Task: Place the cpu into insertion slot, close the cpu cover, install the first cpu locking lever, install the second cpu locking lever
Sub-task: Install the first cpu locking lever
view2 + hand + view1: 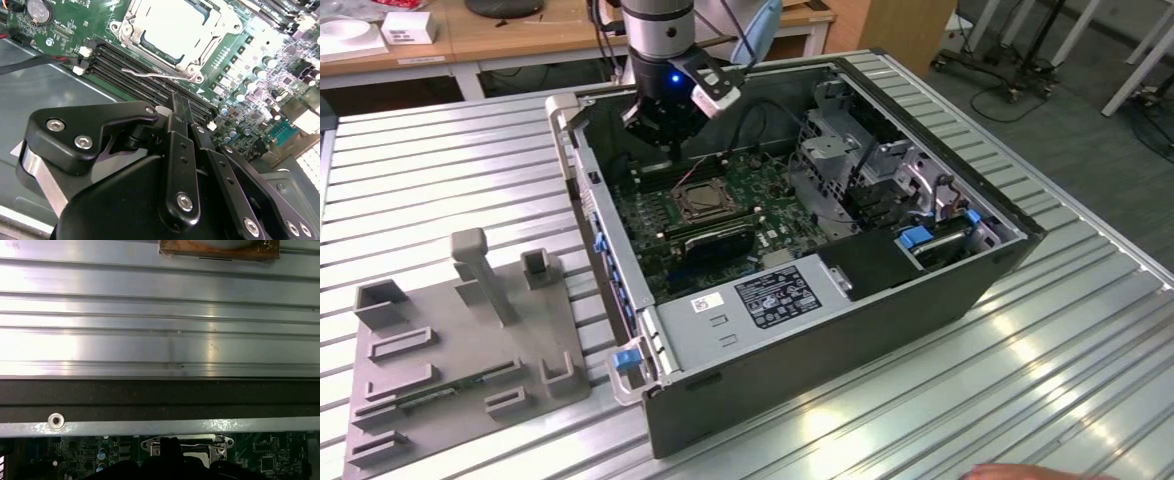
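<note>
Your gripper (180, 107) sits closest to the lens in the second wrist view. Its black fingers are drawn together with nothing between them, and the tips are over the long memory slots (115, 65). Just past them, a thin wire locking lever (150, 75) runs along the edge of the insertion slot (121, 27). You can see the cpu (172, 25) seated there, pale face up, with the cpu cover (197, 59) lying flat around it. The exterior view puts the arm inside the open computer case (854, 330).

You see cpu (175, 27) pale face up in insertion slot (119, 27); silvery cpu cover (187, 60) flat over it; wire locking lever (150, 74) beside memory slots (135, 67).
</note>
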`<state>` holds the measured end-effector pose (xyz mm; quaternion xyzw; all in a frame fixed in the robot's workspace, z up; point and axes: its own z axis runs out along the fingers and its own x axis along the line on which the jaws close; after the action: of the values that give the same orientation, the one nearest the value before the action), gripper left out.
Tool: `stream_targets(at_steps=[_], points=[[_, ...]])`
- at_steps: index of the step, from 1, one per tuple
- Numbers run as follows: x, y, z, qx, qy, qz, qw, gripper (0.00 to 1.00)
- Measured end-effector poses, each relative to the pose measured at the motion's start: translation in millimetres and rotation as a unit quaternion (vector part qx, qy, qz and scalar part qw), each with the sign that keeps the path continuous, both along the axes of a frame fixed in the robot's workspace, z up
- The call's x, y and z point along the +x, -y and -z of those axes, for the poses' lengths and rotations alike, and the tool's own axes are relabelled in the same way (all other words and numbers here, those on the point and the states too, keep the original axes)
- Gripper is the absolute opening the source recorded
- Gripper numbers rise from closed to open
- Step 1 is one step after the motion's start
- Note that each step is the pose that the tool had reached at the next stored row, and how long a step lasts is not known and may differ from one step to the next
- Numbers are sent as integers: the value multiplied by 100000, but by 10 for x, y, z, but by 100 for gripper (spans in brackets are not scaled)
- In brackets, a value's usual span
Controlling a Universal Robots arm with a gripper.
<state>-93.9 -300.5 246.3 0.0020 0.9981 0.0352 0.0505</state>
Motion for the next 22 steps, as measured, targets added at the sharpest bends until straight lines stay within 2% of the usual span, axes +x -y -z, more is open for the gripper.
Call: stream_targets(at_steps=[5, 22], points=[[0, -1, 12, 145, 10, -1, 100000, 11], [0, 0, 40, 197, 6, -2, 100000, 11]])
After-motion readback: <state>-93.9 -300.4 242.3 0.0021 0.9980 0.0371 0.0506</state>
